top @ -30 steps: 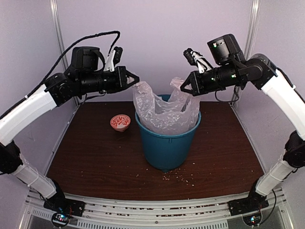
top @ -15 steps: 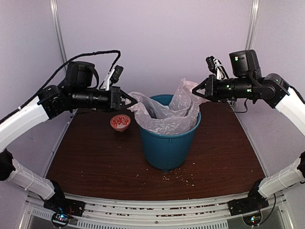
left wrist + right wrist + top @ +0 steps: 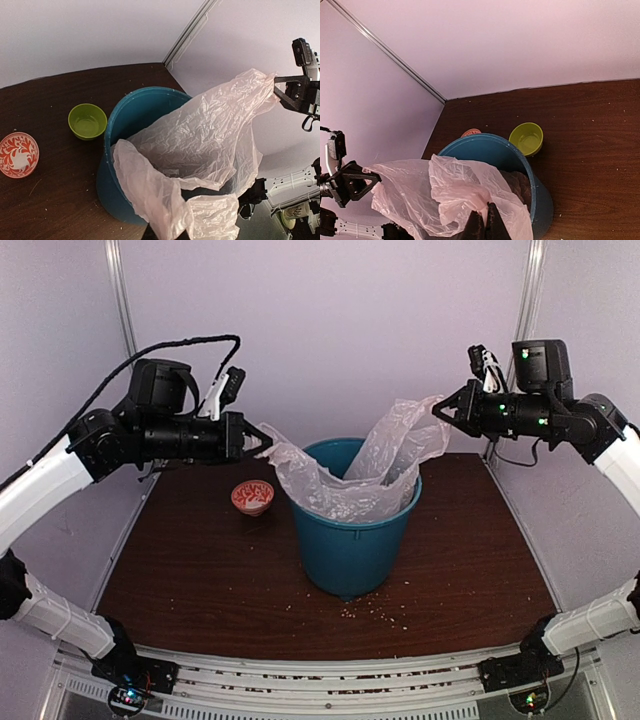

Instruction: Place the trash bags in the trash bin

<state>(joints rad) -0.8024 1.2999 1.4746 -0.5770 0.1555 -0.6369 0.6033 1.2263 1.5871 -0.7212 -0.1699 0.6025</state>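
Observation:
The teal-blue trash bin (image 3: 347, 540) stands upright mid-table. The pale-pink trash bag (image 3: 345, 475) hangs in its mouth, stretched between both grippers above the rim. My left gripper (image 3: 262, 437) is shut on the bag's left edge, left of the bin. My right gripper (image 3: 440, 412) is shut on the bag's right corner, above the bin's right side. In the left wrist view the bag (image 3: 200, 150) drapes over the bin (image 3: 115, 165), with my gripper (image 3: 167, 234) pinching it. In the right wrist view my gripper (image 3: 485, 225) pinches the bag (image 3: 440, 195) over the bin (image 3: 520, 160).
A red-and-white patterned bowl (image 3: 252, 496) sits left of the bin. A lime-green bowl (image 3: 87, 120) sits behind the bin, hidden in the top view. Crumbs (image 3: 375, 614) lie on the table in front of the bin. Walls close the back and sides.
Both grippers have pulled apart, left going left and right going right and up. The bag has spread wider and its left edge has dropped toward the bin's rim.

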